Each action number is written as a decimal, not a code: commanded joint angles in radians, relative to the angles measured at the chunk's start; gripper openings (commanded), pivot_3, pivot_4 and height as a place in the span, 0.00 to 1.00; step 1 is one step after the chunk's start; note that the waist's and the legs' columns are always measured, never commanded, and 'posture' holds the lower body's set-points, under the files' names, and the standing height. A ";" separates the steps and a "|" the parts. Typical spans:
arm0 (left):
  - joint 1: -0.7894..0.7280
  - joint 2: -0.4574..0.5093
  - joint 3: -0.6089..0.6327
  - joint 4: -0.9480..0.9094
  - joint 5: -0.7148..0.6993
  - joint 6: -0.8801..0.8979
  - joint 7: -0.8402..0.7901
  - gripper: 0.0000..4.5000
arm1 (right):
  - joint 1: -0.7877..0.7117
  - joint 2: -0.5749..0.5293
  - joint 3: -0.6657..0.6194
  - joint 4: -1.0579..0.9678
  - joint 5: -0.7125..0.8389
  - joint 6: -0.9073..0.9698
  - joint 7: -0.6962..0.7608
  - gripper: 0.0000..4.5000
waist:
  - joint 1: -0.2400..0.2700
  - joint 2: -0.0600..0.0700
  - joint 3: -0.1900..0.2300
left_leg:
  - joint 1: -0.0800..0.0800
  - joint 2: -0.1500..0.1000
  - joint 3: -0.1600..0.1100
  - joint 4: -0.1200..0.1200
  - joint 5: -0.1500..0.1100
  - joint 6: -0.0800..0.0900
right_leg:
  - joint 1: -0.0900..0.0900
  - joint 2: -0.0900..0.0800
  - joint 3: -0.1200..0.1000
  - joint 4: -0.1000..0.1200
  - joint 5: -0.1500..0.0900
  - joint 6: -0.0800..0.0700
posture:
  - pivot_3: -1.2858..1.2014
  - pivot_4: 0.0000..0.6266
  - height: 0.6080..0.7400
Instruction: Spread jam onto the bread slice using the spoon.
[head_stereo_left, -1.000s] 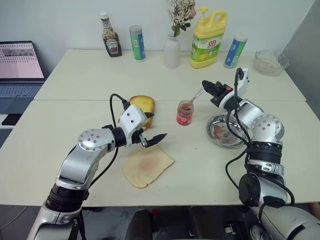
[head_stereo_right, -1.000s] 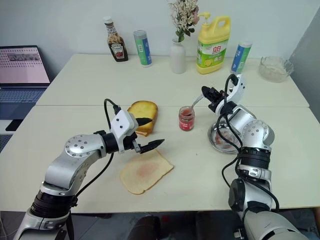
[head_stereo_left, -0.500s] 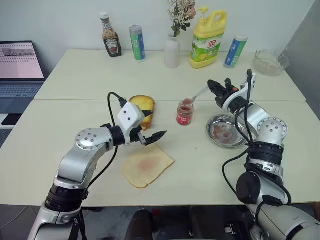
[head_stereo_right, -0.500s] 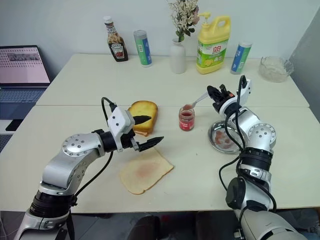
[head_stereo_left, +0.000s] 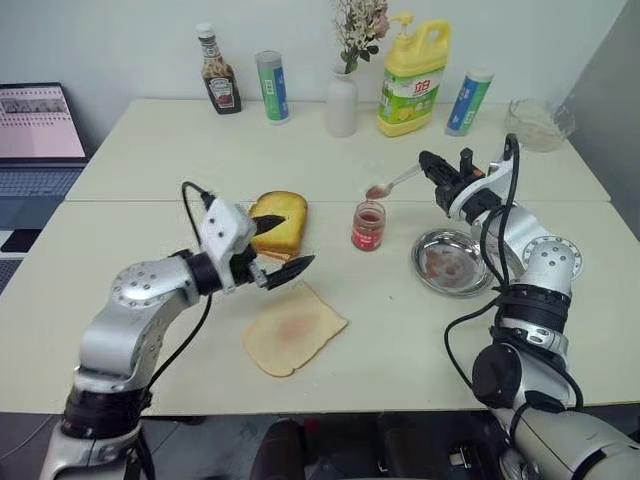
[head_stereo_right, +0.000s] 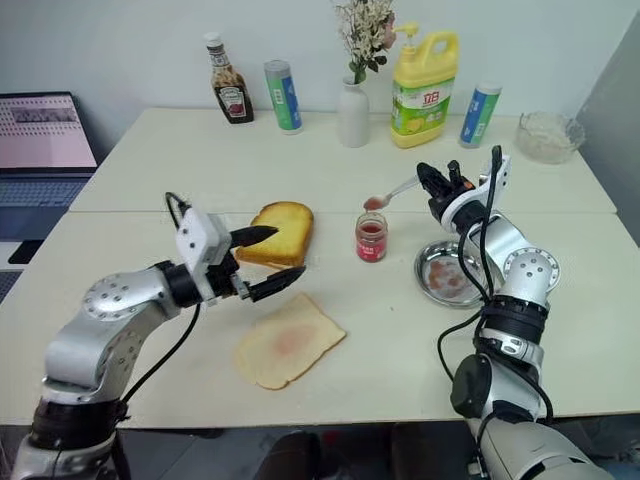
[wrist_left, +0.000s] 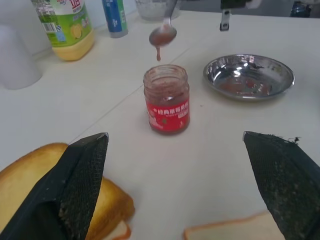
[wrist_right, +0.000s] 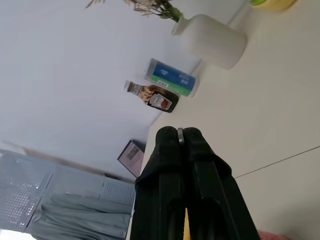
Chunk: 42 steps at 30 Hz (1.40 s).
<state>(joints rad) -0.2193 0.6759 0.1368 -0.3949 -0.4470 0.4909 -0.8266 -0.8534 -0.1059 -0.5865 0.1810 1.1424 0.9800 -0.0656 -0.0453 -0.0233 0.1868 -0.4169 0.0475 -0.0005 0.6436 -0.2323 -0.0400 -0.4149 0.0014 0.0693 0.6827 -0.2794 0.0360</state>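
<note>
right tool pinches the small silver metal spoon, its jam-loaded bowl above the small red-labelled glass jam jar. left tool spread wide, above the surface beside the pale square bread slice.

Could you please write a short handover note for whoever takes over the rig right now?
Right gripper: shut on the spoon, its bowl loaded with jam, above the open jam jar.
Left gripper: open, empty, above the table between the toast and the bread slice.
Done: jam scooped; bread has a faint pink smear.
Left: carry the spoon to the bread and spread.
</note>
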 joint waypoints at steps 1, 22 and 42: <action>0.120 0.052 0.103 -0.096 -0.029 -0.037 -0.045 1.00 | 0.004 0.043 0.036 -0.159 0.158 0.061 -0.084 0.00 | -0.007 0.000 0.000 | 0.000 0.000 0.000 0.000 0.000 0.000 | 0.000 0.000 0.000 0.000 0.000 0.000 | 0.52 0.24 1.00; 0.695 0.020 0.270 -0.169 0.044 -0.249 -0.058 1.00 | 0.263 0.002 0.600 -0.432 -0.010 0.023 0.135 0.00 | -0.013 -0.001 -0.001 | 0.001 0.001 0.000 0.001 0.000 0.000 | 0.000 0.001 0.000 -0.001 0.000 0.000 | 0.52 0.24 1.00; 0.647 0.026 0.220 -0.144 0.069 -0.266 -0.048 1.00 | 0.286 -0.102 0.958 -0.496 -0.538 -0.319 0.604 0.00 | -0.011 -0.004 -0.003 | 0.001 0.001 0.000 0.001 0.000 0.000 | 0.000 0.001 0.000 -0.001 0.000 0.000 | 0.52 0.24 1.00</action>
<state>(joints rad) 0.4269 0.6983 0.3530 -0.5222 -0.3770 0.2322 -0.8779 -0.5646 -0.2055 0.3626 -0.2603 0.6287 0.7056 0.5012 -0.0566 -0.0274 0.1835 -0.4159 0.0486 -0.0009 0.6447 -0.2322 -0.0396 -0.4145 0.0021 0.0690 0.6813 -0.2796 0.0355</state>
